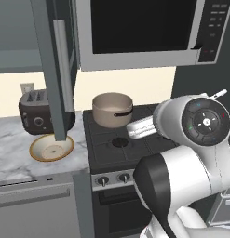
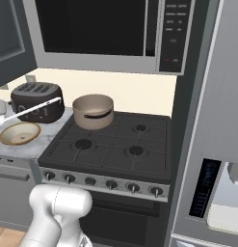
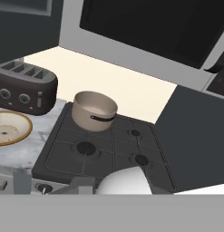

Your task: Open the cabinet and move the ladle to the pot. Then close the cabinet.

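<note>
Cream backsplash wall (image 1: 135, 86). Marble counter (image 1: 11, 153) left of black gas stove (image 2: 111, 149); microwave (image 2: 106, 34) above. Steel fridge (image 2: 217, 120) at right.

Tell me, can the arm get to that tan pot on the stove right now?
Probably yes. The pot stands open-topped at the back left of the stove, with bare burners before it, and the open cabinet door hangs off to its left.

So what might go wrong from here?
The ladle, apparently carried in mid-air in front of the stove, has a long handle that could clip the toaster or the rim of the pot. Dropped early, it would miss the pot. The open cabinet door juts over the counter; the arm could bump it.
</note>
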